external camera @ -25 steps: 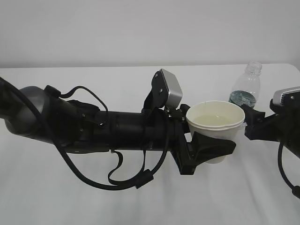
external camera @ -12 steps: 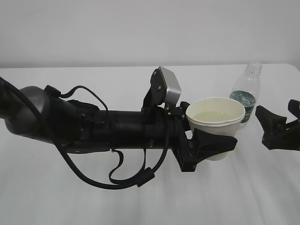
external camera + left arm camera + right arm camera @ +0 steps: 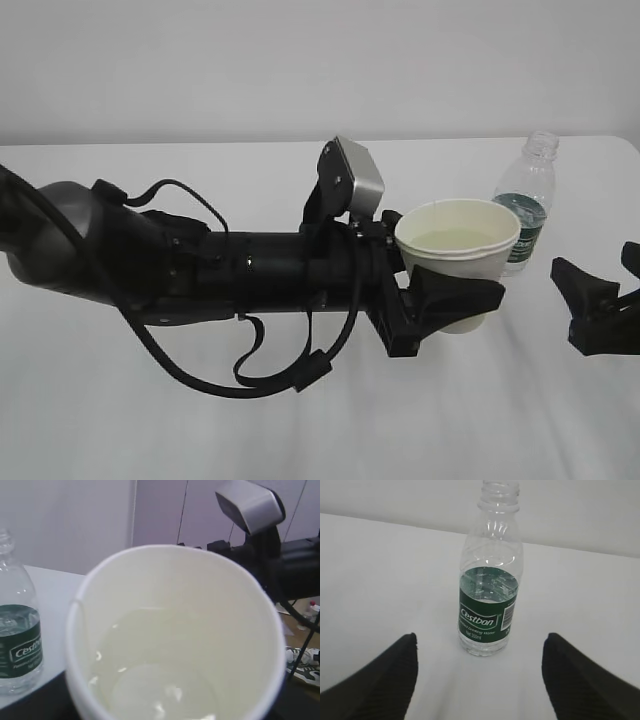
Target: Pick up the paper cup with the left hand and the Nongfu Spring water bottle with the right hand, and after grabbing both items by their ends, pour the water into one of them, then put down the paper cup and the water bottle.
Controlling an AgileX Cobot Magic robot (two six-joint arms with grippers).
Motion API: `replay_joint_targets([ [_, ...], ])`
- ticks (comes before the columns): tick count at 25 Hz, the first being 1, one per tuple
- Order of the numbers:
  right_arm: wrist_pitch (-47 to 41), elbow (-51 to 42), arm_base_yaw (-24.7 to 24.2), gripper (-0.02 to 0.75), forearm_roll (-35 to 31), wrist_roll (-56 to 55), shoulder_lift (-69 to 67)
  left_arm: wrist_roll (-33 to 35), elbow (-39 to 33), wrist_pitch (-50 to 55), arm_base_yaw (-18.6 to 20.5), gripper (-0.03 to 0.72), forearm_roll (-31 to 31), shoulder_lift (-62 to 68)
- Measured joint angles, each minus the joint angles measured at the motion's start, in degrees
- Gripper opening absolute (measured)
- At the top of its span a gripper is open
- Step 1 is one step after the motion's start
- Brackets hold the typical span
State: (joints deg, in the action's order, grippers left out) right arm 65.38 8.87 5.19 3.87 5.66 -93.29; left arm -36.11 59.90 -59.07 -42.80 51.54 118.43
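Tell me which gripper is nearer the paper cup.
Left. The left gripper is clamped around the paper cup, holding it. The right gripper stands open and empty off to the cup's right, beyond the bottle.

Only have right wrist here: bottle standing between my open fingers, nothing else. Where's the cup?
Observer: The paper cup is off the table, held in the left gripper, just left of the water bottle in the exterior view.
Operator: Anything in it?
Observer: Yes, the left wrist view shows water pooled across its bottom.
Operator: Cup level?
Observer: It looks upright in the exterior view, rim on top, nothing spilling.
Operator: How far is my gripper from the bottle?
Observer: The right gripper is open, clear of the bottle and to its right, touching nothing.
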Motion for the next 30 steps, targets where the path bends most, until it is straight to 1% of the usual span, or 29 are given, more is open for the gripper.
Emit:
replay_joint_targets([
  [4,0.0,0.0,0.0,0.587,0.2,0.3,0.0,0.0,0.0,0.4,0.9,0.462,-0.2,-0.9],
  [11,0.0,0.0,0.0,0.587,0.3,0.8,0.0,0.5,-0.4,-1.8,5.0,0.462,0.0,-0.9],
  [16,0.0,0.0,0.0,0.587,0.4,1.1,0.0,2.3,-3.3,-5.1,8.1,0.462,0.3,-0.9],
  [30,0.0,0.0,0.0,0.587,0.4,1.1,0.0,4.9,-11.2,-5.2,16.8,0.448,0.8,-1.0],
])
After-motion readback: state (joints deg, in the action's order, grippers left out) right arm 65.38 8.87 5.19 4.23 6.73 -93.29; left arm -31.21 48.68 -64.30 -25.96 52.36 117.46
